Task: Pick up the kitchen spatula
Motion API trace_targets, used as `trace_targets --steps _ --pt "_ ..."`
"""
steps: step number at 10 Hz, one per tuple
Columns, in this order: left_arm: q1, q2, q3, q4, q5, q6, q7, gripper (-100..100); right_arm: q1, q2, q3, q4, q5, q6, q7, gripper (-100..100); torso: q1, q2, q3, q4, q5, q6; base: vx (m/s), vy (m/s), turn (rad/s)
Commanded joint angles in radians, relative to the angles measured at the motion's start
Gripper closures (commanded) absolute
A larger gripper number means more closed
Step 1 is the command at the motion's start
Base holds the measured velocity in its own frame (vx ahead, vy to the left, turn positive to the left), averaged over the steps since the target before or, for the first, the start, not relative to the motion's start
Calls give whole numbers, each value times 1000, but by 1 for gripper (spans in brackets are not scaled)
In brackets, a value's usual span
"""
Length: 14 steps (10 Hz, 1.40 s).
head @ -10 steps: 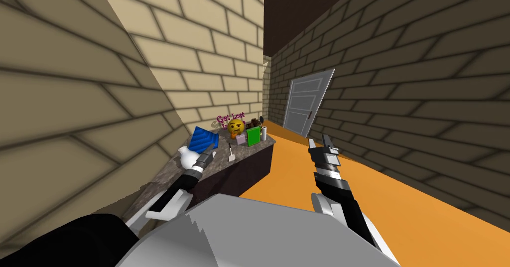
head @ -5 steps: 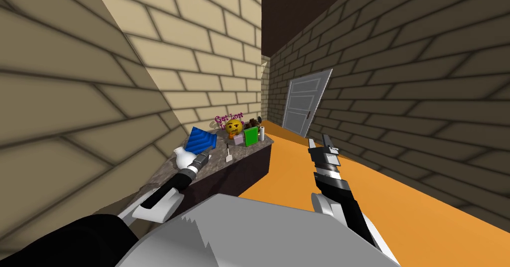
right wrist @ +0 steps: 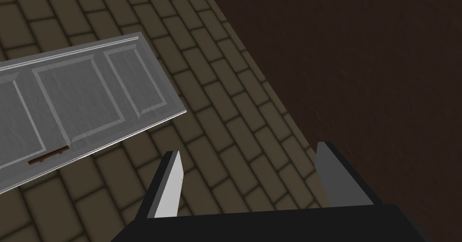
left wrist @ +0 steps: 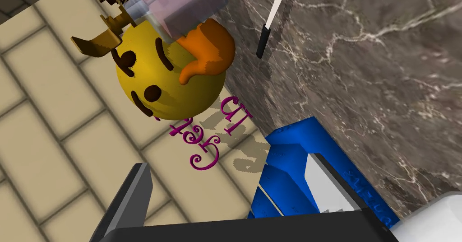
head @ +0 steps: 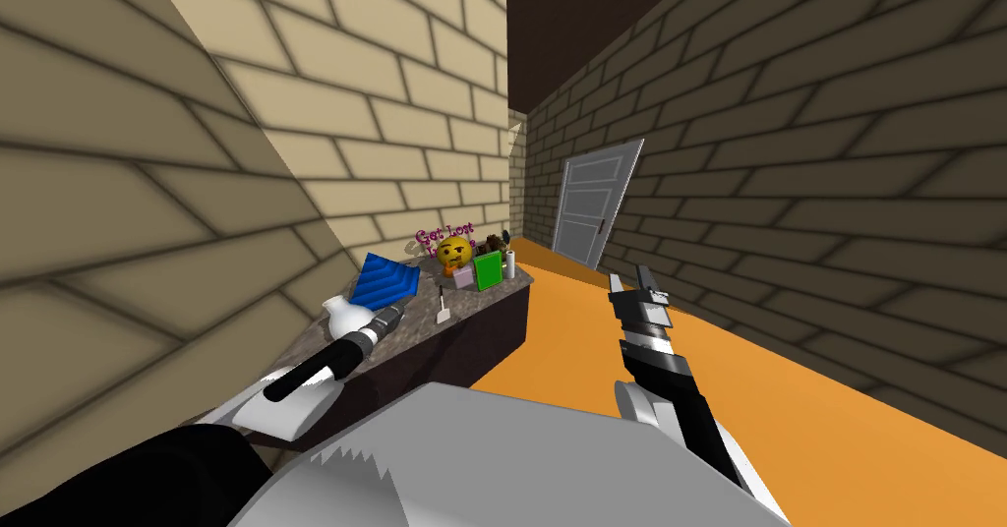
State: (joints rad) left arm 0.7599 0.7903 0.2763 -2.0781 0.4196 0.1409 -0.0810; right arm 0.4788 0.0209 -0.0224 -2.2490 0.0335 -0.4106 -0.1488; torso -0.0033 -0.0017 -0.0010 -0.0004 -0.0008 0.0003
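Observation:
The spatula [head: 443, 308] lies on the dark marbled counter [head: 479, 302], a thin light tool with a dark handle end [left wrist: 269, 21]. My left gripper [head: 395, 312] hovers over the counter, open, just short of the spatula and to its left. In the left wrist view this gripper [left wrist: 230, 180] holds nothing; a blue ridged object [left wrist: 293, 162] lies under one of its fingers [left wrist: 325, 186], and the spatula is well ahead. My right gripper [head: 629, 281] hangs open over the orange floor, away from the counter; its fingers [right wrist: 169, 187] are empty.
A white vase [head: 343, 317] and the blue ridged object [head: 386, 280] sit by my left hand. Beyond the spatula stand a yellow emoji figure [head: 453, 251], a pink box [left wrist: 180, 0] and a green box [head: 488, 271]. A grey door [head: 588, 206] leans at the corridor's end.
My head view has swung a little, so the counter sits further left. My left forearm has dropped lower over the counter; the hand stays beside the blue object. The right arm is unmoved.

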Motion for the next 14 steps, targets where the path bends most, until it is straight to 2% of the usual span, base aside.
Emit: trace_targets --steps 1,2,3,5,6,8,9,10,11,13,14 --pt "2 30 2 2 11 42 -15 -100 0 0 0 0 0 0 0 0 0 0 0 0 0 0 24 -38 -32" --pt "16 73 9 13 41 72 -32 -100 0 0 0 0 0 0 0 0 1 0 0 0 0 0 26 -36 -113" --pt "16 73 9 13 41 81 -32 -100 0 0 0 0 0 0 0 0 1 0 0 0 0 0 19 -26 -44" --pt "43 141 17 37 105 143 -66 -100 0 0 0 0 0 0 0 0 1 0 0 0 0 0 34 -36 -131" --pt "43 155 17 37 105 158 -66 -100 0 0 0 0 0 0 0 0 1 -1 -1 0 0 0 37 -27 -72" --pt "68 226 18 64 173 219 -99 -100 0 0 0 0 0 0 0 0 2 -1 -1 0 0 0 49 -28 -161" --pt "68 233 18 64 173 234 -99 -100 0 0 0 0 0 0 0 0 2 -2 -1 -1 1 0 39 -14 -77" --pt "81 269 16 77 208 266 -115 -100 0 0 0 0 0 0 0 0 2 -1 -1 0 1 0 39 -16 -129" --pt "81 269 16 77 208 270 -115 -100 0 0 0 0 0 0 0 0 2 -1 -1 0 1 0 29 -12 -84" --pt "104 338 9 104 276 338 -146 -100 0 0 0 0 0 0 0 0 2 -1 0 0 1 0 39 -16 -220" --pt "104 338 9 104 279 340 -146 -100 0 0 0 0 0 0 0 0 2 -1 -1 0 1 0 41 -10 -72"
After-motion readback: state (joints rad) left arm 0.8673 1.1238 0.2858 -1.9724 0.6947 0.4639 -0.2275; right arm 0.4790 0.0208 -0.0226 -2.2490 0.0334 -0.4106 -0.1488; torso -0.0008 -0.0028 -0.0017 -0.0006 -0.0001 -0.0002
